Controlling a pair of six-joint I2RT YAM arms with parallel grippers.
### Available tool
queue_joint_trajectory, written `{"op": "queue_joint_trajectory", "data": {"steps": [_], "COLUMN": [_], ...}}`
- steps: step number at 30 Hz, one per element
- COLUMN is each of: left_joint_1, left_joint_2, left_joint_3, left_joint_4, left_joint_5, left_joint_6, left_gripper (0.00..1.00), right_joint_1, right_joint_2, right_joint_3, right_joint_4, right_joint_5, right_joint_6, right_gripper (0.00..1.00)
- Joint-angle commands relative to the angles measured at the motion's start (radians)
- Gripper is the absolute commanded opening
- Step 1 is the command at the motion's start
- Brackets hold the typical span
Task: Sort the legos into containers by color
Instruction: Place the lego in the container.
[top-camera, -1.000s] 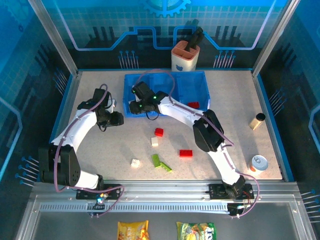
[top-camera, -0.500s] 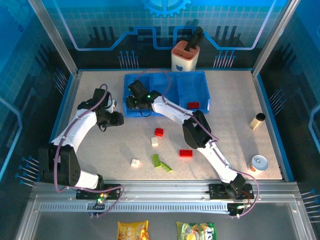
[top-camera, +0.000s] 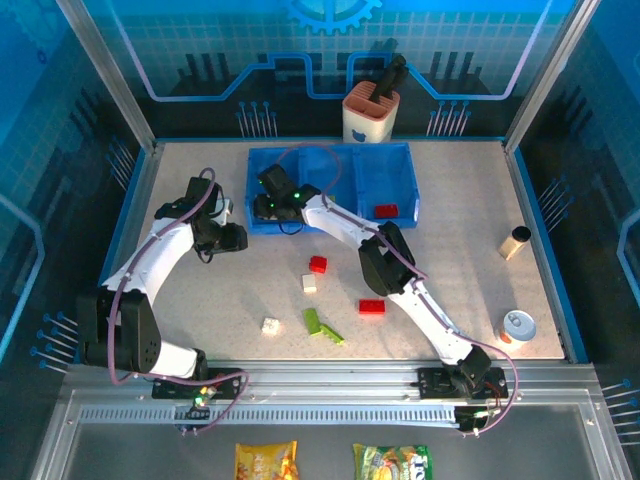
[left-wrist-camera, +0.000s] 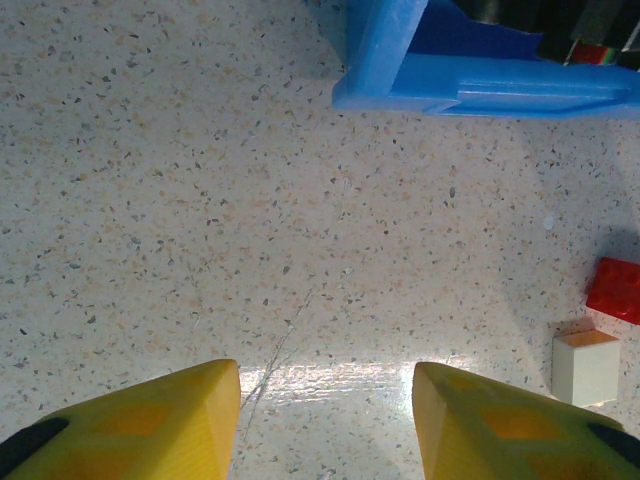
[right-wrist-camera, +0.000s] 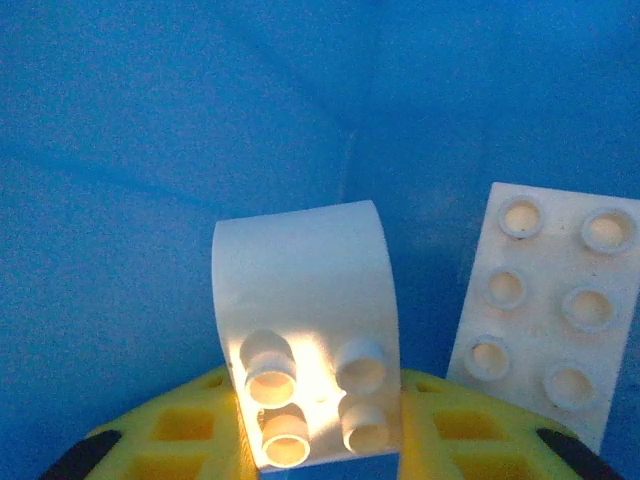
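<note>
Containers (top-camera: 396, 166) hold a flat white brick (right-wrist-camera: 540, 305) left, red brick (top-camera: 386, 211) right.

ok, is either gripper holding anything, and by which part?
Right gripper holds a white curved brick, its fingers pinching the sides of the studded end, over the blue tray. Left gripper holds nothing; it stands open over the table.

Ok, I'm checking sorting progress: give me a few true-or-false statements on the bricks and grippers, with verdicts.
1. The right gripper holds a white brick. True.
2. The left gripper holds a brick. False: it is open and empty above the table.
3. A red brick lies in the tray. True.
4. All green bricks are in the tray. False: they lie on the table.
</note>
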Motion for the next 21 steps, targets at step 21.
{"op": "queue_joint_trajectory", "data": {"steps": [21], "left_joint_1": [0.009], "left_joint_2": [0.007], "left_joint_3": [-0.004], "left_joint_4": [-0.01], "left_joint_5": [0.008], "left_joint_6": [0.014], "left_gripper": [0.5], "right_joint_1": [0.01], "right_joint_2": [-0.08], "right_joint_3": [-0.023], "right_joint_4": [0.006], "right_joint_5": [0.042], "right_joint_6": [0.021], "right_gripper": [0.49]}}
